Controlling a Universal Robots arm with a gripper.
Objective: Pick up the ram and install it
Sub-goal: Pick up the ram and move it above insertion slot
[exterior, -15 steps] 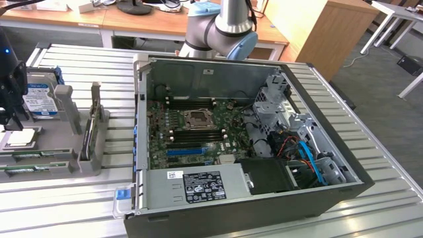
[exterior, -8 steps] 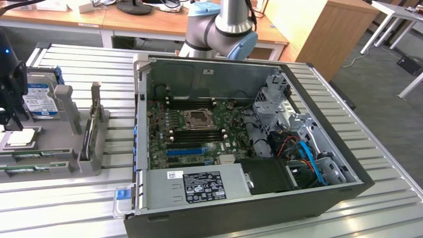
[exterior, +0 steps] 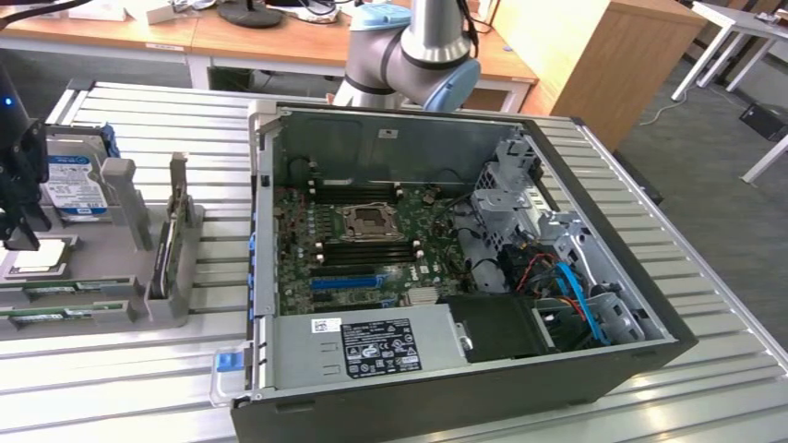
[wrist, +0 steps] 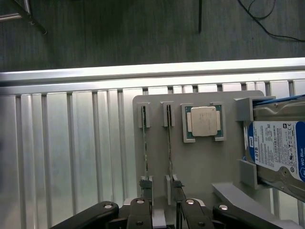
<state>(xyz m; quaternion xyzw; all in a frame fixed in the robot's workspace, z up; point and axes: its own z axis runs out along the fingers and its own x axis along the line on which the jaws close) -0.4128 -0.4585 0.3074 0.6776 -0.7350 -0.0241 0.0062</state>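
Black two-fingered claw (wrist: 164,212), jaws spread wide, hangs over thin green ram sticks (wrist: 170,143) standing edgewise in grey plastic holder (wrist: 200,162).

pincer (exterior: 20,240) above grey tray (exterior: 124,314) | ram (exterior: 68,287) in tray (second stick beside) | computer case (exterior: 493,397) open

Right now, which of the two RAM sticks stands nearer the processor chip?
The RAM stick in the slot right beside the processor chip; the other RAM stick stands one slot farther off.

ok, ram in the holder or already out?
In. Both ram sticks stand on edge in the grey holder's slots beside the processor; the jaws are open, holding nothing.
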